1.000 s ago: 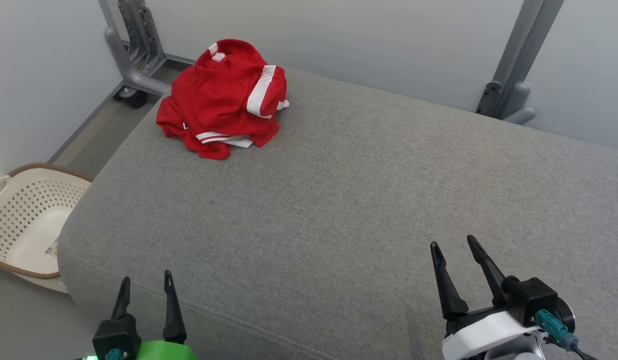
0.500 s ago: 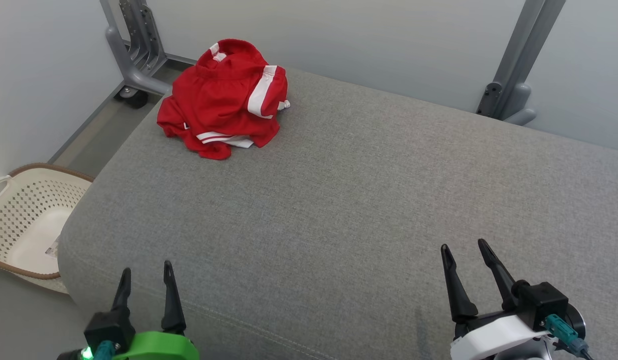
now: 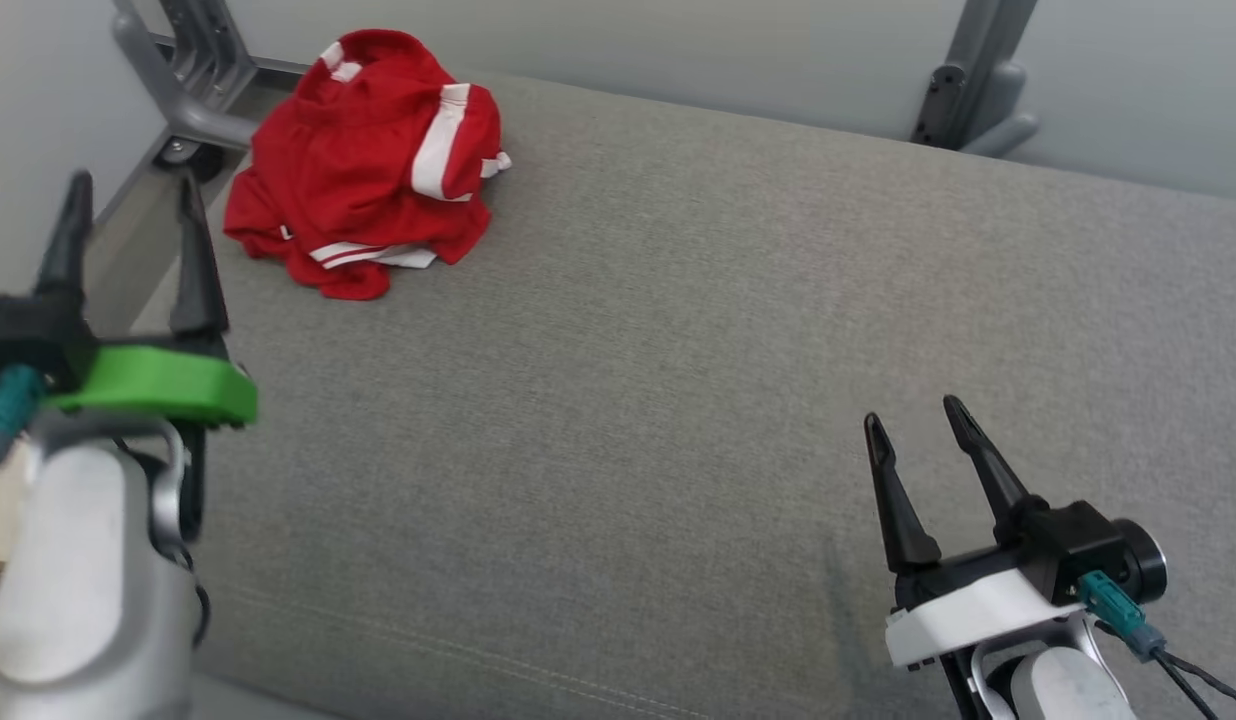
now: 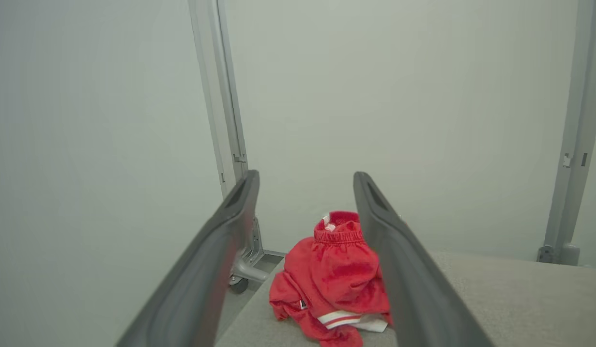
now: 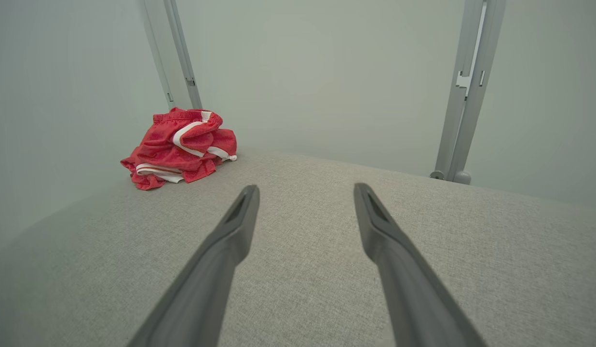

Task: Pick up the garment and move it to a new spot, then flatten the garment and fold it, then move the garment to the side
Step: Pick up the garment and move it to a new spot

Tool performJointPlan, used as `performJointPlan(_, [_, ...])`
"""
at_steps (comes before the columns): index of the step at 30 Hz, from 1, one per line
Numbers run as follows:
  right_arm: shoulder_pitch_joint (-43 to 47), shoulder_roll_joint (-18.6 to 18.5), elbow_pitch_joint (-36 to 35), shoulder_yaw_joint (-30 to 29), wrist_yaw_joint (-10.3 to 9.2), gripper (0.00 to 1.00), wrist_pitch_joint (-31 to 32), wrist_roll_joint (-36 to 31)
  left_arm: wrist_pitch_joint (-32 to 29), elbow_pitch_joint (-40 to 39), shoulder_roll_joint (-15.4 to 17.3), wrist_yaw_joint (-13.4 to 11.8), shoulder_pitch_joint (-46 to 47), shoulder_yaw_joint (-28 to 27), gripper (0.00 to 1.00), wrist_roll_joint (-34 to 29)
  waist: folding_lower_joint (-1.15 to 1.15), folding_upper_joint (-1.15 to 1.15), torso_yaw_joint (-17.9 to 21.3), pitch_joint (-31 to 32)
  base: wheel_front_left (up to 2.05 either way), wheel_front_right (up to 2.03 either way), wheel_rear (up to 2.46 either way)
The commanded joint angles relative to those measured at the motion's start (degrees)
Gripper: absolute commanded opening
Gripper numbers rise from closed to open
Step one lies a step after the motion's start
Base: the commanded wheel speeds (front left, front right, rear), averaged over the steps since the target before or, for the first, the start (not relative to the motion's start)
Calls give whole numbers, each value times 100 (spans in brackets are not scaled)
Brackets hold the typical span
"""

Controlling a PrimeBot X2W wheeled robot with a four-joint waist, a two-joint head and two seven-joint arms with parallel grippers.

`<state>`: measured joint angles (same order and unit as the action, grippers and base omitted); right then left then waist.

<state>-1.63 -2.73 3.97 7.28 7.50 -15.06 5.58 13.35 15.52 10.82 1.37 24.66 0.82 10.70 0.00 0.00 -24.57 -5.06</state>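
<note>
Grey fabric cushion (image 3: 678,350) carries the crumpled red-and-white cloth garment (image 3: 368,190) at eleven o'clock (probably soft, light, floppy); best pinched at its raised top fold. Left gripper (image 3: 133,185) and right gripper (image 3: 910,412) gape, empty.

Upper left, the garment (image 3: 363,165) is red with white stripes; the surface (image 3: 678,350) is flecked grey; the left gripper (image 3: 130,190) wears a green collar, the right gripper (image 3: 913,412) a white one.

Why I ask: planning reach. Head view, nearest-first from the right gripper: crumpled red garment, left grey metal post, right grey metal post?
1. Right grey metal post, far right.
2. Crumpled red garment, far left.
3. Left grey metal post, leftmost.
</note>
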Motion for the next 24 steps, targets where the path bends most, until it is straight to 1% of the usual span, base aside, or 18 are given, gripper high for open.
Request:
performJointPlan(1, [-145,-31,-55,16,-2,100,-21,-82,-132,95,132,117,400,24,100,6,0,0,703,-670,0,0,0])
performJointPlan(4, [-300,-30,-105,6,-2,100,-21,-181,-464,384,461,285,1181,36,100,16,0,0,1054,-987,0,0,0])
performJointPlan(7, [-420,-26,-153,-2,-2,100,-21,-286,-813,755,711,421,1838,77,100,109,0,0,1417,-1299,0,0,0])
performJointPlan(11, [-571,-24,-273,-34,-3,100,-21,-348,-1232,1342,1105,518,2511,204,100,135,0,0,1844,-1692,0,0,0])
performJointPlan(14, [-640,-23,-376,-54,-3,100,-21,-360,-1476,1839,1285,564,2809,244,100,234,0,0,2115,-1941,0,0,0])
performJointPlan(17, [-652,-20,-459,-77,-3,100,-21,-340,-1659,2276,1375,587,2990,370,100,330,0,0,2294,-2103,0,0,0])
performJointPlan(19, [-657,-20,-505,-96,-3,100,-21,-315,-1663,2512,1384,601,3046,445,100,406,0,0,2365,-2183,0,0,0])
performJointPlan(22, [-649,-20,-539,-106,-3,100,-21,-300,-1692,2892,1344,601,3023,614,100,417,0,0,2417,-2243,0,0,0])
performJointPlan(24, [-650,-20,-551,-102,-3,100,-21,-290,-1742,3154,1379,601,3029,690,100,373,0,0,2437,-2261,0,0,0])
